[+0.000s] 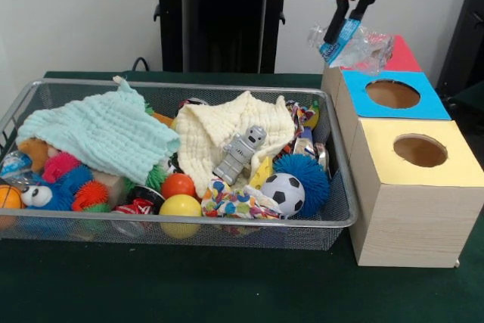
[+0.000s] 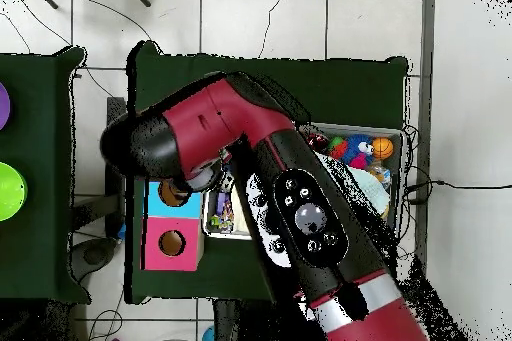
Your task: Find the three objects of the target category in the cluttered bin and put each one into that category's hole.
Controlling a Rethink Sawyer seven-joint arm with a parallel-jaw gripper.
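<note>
Bin (image 1: 30, 92) sitting at worktop's left, packed with toys and cloths. We are holding crumpled clear plastic bottle (image 1: 355, 45) pinched between fingers of gripper (image 1: 345, 26), hanging above far right corner, over red box (image 1: 401, 57). Blue box (image 1: 355, 88) hole lying just nearer us. Room above boxes open, we judge.

A dark green table (image 1: 227, 293) carries the bin (image 1: 189, 221) and three boxes (image 1: 412, 209).
</note>
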